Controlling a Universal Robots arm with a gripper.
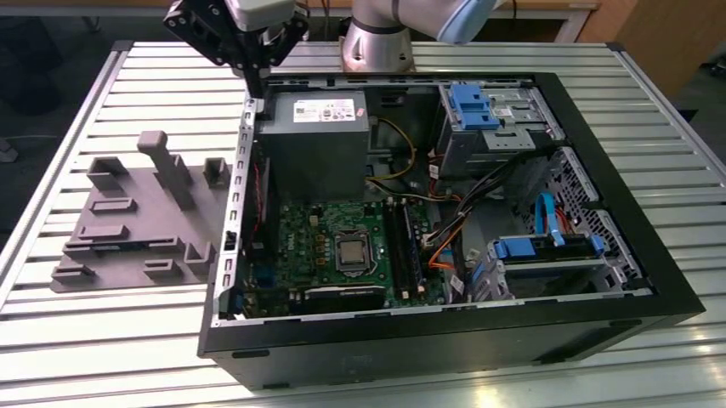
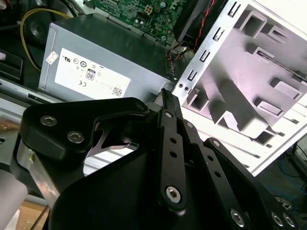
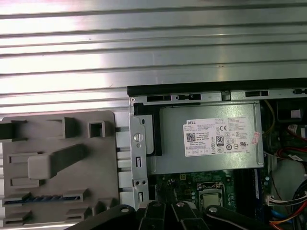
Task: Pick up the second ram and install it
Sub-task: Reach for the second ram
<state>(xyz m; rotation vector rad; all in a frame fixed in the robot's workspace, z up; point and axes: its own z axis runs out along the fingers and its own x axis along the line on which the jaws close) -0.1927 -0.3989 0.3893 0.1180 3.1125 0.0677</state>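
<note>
Hovers, jaws together and empty, over the case [image 1: 454, 344] corner. Has the ram [image 3: 45, 197] off to their side, slotted in the holder [image 3: 48, 139] on the worktop [image 1: 148, 72]

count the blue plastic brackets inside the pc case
2. The far blue bracket tops the drive bay, to the exterior view's right of the power supply. The near blue bracket fronts the drive cage closer to the camera. More may hide under cables.
</note>
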